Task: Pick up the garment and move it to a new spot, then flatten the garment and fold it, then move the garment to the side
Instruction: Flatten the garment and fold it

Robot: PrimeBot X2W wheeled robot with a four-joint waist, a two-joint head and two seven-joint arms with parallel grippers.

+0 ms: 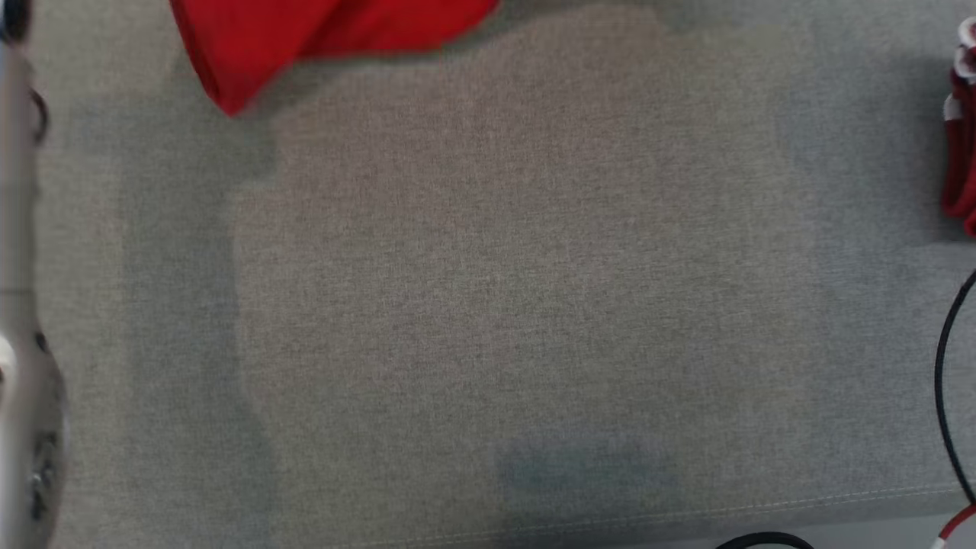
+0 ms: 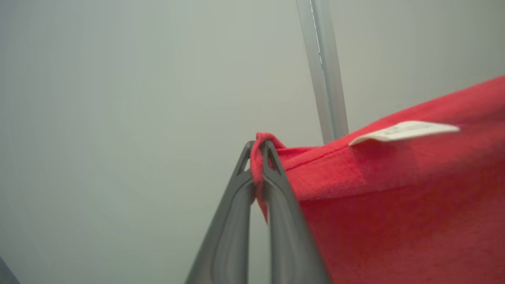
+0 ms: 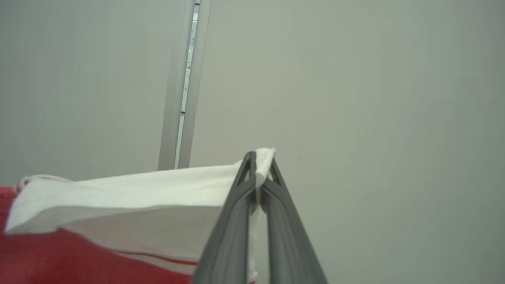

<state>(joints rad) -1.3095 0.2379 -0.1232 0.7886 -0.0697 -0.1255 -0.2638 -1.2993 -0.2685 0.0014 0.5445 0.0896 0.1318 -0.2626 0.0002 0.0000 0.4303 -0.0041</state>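
Observation:
The garment [image 1: 305, 38] is red and hangs in at the top edge of the head view, above the grey fabric table [image 1: 503, 290]. In the left wrist view my left gripper [image 2: 258, 148] is shut on a bunched red edge of the garment [image 2: 394, 197], beside a white label [image 2: 402, 130]. In the right wrist view my right gripper [image 3: 260, 157] is shut on a white part of the garment [image 3: 138, 197], whose red cloth shows at the lower left. Both grippers hold it up in front of a pale wall.
A red and white bundle [image 1: 962, 152] lies at the table's right edge, with a black cable [image 1: 944, 381] below it. A pale blurred upright part [image 1: 19, 305] runs down the left edge. The table's front seam [image 1: 686, 512] runs near the bottom. A metal strip [image 2: 323, 71] runs up the wall.

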